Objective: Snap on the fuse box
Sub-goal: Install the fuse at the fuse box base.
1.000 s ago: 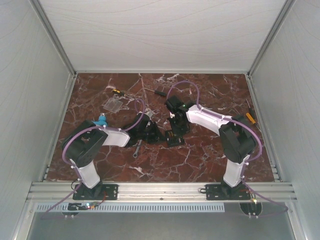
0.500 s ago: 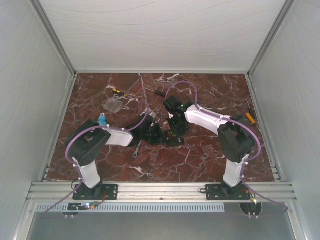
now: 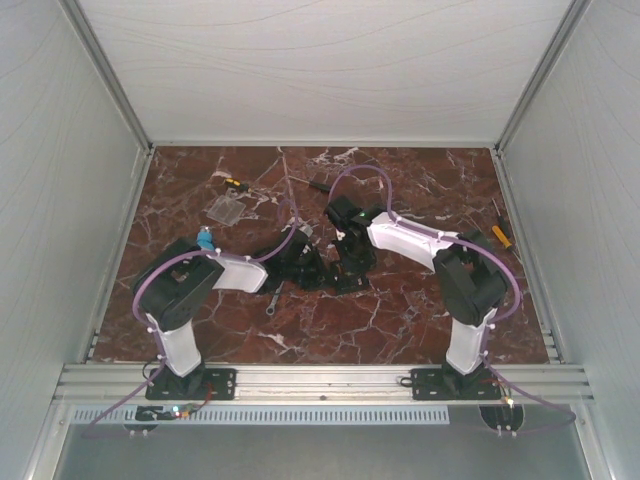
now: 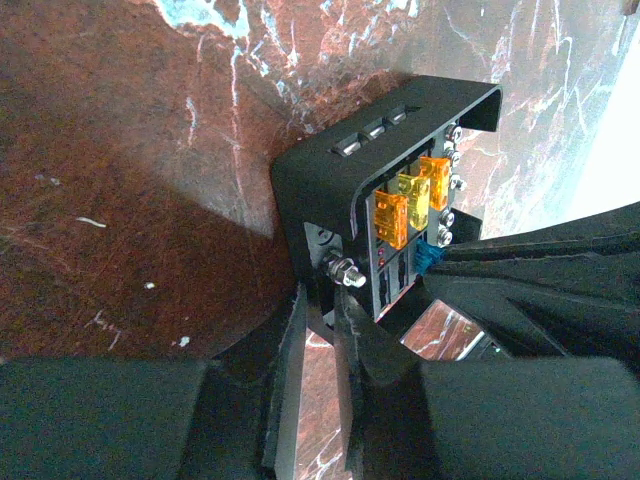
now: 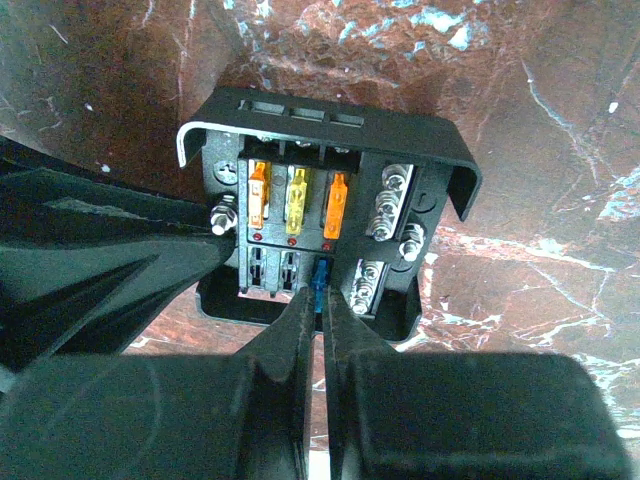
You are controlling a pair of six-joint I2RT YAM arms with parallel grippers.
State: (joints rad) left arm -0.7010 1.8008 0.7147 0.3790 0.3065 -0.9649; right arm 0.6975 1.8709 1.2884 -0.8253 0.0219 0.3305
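1 fuse box [image 5: 352,190] sits on the red marble table [image 3: 400,320] near its middle, open face up, with 2 arms meeting over it. In it stand 3 orange-yellow fuses [image 5: 296,198] in a row and 1 blue fuse [image 5: 320,272] in the row below them.

The right gripper [image 5: 322,300] has its fingers drawn almost together, and the blue fuse is pinched at their tips. The left gripper [image 4: 335,320] comes in from the box's left side; its 2 fingers are narrowly set and clamp the box's side wall next to a bolt.

Only the top view shows the loose items. 1 clear cover [image 3: 230,208] lies well apart to the box's far left. 3 screwdrivers are out: 1 yellow-and-black screwdriver [image 3: 232,183] just beyond the cover, 1 black screwdriver [image 3: 318,185] beyond the box, and 1 orange screwdriver [image 3: 500,235] well off to the box's right. 1 wrench [image 3: 272,298] lies near the box's left, on the near side. In that view the grippers hide the box's contents.

Only the wrist views show the fuses. The right wrist looks straight into the box's face; the left wrist sees it edge-on and tilted.
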